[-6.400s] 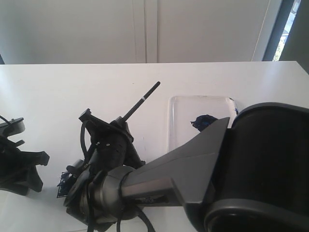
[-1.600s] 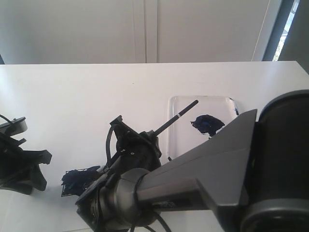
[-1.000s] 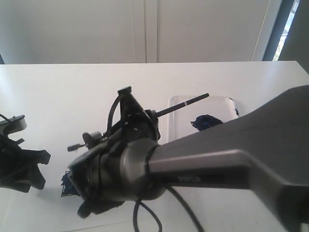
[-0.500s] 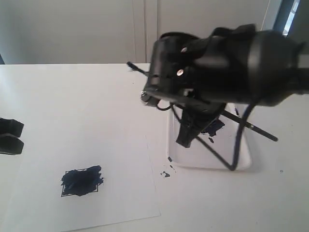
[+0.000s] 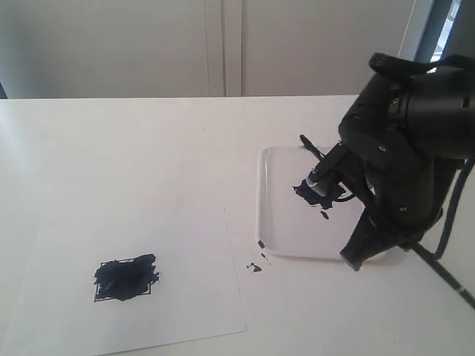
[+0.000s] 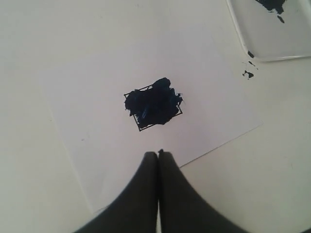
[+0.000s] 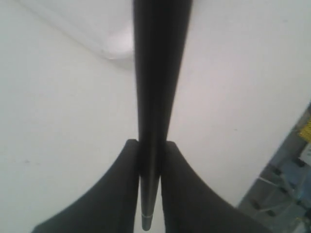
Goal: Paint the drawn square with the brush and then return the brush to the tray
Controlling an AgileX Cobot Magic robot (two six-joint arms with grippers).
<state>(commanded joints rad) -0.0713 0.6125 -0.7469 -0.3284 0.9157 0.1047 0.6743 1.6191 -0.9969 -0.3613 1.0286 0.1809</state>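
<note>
The drawn square lies on the white paper and is smeared dark blue-black; the left wrist view shows this same square too. The clear tray stands to the right, with a paint blob in it. My right gripper hangs over the tray's right half, shut on the brush. The brush's thin end sticks out past the tray's front right corner. In the right wrist view the black brush handle runs between the shut right gripper. My left gripper is shut and empty, held off to the side, away from the paper.
The paper sheet covers the table's front left. A few dark paint drops lie between the paper and the tray. The right arm's cable loops beside the tray. A wall runs behind the table.
My right arm has swung from over the paper to over the tray, carrying the brush. This uncovered the painted square. The left gripper has drawn out of the exterior view.
</note>
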